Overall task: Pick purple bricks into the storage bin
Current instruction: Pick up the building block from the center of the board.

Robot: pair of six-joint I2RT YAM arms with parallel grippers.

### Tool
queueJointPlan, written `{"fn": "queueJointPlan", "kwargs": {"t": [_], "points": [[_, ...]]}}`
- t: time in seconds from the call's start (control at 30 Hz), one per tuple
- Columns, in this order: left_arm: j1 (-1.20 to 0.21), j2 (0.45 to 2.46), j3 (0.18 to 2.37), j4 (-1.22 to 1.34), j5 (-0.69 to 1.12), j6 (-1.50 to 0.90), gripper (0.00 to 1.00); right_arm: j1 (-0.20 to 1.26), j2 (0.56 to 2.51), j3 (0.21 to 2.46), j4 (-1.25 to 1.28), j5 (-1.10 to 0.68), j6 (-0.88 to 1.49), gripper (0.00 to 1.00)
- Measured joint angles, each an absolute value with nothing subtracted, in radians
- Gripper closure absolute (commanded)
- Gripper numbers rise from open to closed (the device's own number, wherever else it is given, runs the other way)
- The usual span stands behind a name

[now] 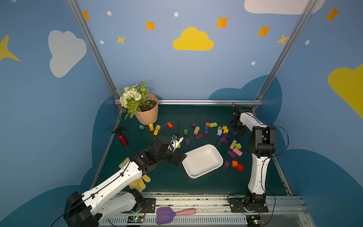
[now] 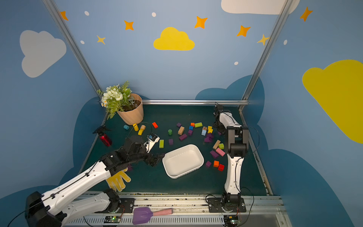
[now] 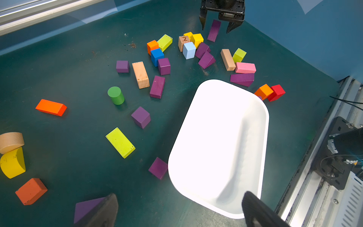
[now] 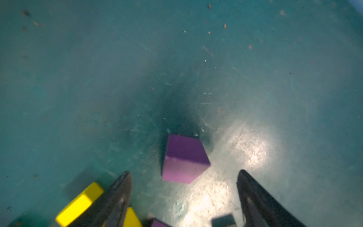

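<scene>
Scuffed green mat (image 4: 82, 82) | matte purple cube (image 4: 184, 159) | smooth rounded white tray (image 1: 202, 164)

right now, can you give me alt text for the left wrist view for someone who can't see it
An empty white storage bin lies on a green mat, with purple bricks scattered nearby among other coloured blocks. At the far end the open right hand has one purple brick between its fingers, gaps on both sides.

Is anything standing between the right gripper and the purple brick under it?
Nothing visible does. The purple brick lies free on the mat between the open jaws of the right gripper; a yellow block lies outside one jaw.
</scene>
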State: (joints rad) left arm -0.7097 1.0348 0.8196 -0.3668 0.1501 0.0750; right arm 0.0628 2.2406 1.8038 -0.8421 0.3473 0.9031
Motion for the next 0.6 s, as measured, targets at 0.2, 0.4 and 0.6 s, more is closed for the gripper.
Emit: {"fn": "queueJointPlan", "kwargs": {"t": [0.2, 0.4, 0.6], "points": [[-0.71, 1.043, 0.818, -0.361, 0.152, 0.075, 0.0, 0.053, 2.259, 1.804, -0.84, 0.334, 0.92, 0.39], [-0.71, 1.044, 0.818, -0.353, 0.152, 0.075, 0.0, 0.049, 2.259, 1.804, -0.827, 0.331, 0.925, 0.55], [-0.71, 1.045, 0.805, -0.348, 0.149, 0.075, 0.0, 0.049, 2.259, 1.801, -0.809, 0.331, 0.919, 0.64]]}}
